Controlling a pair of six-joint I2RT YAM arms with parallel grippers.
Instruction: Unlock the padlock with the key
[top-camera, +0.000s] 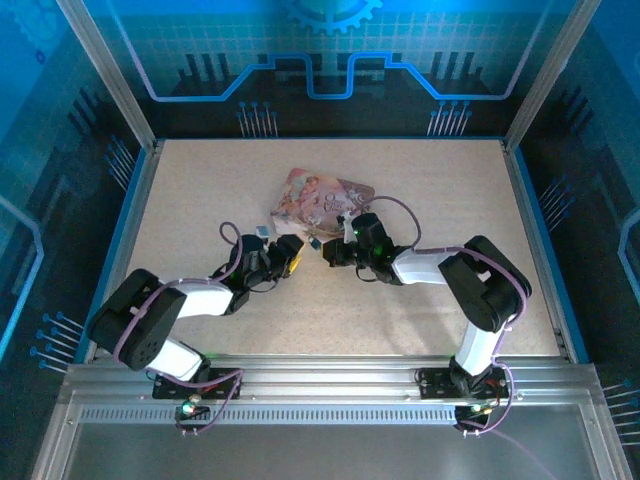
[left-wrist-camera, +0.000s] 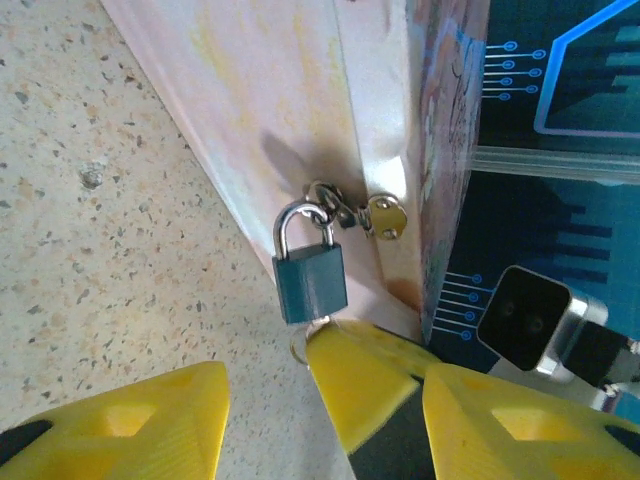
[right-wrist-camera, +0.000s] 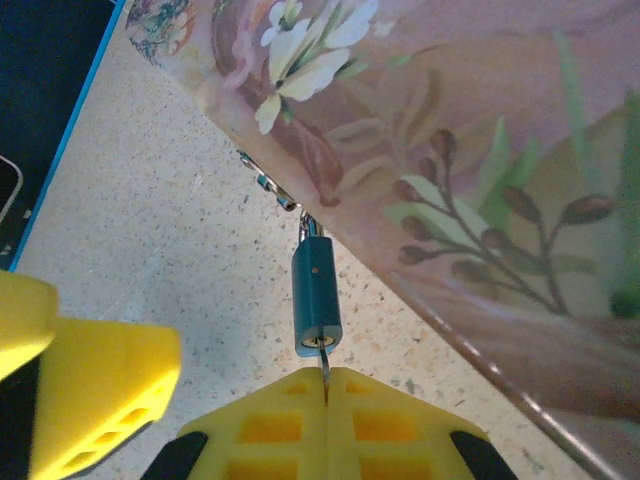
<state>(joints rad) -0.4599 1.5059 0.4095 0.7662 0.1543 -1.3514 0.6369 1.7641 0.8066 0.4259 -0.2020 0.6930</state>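
Padlock (right-wrist-camera: 317, 300) hanging off floral tin (right-wrist-camera: 450, 150), key (right-wrist-camera: 324, 372) inserted, right gripper (right-wrist-camera: 327, 388) pinching it

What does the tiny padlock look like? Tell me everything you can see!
The padlock has a small blocky body, teal-blue like painted metal, with a shiny silver shackle on top. The shackle looks shut and is hooked through the clasp on the pink tin. The padlock lies beside the tin's wall, over the speckled table. The key sticks into its bottom end, pinched by the right claw.
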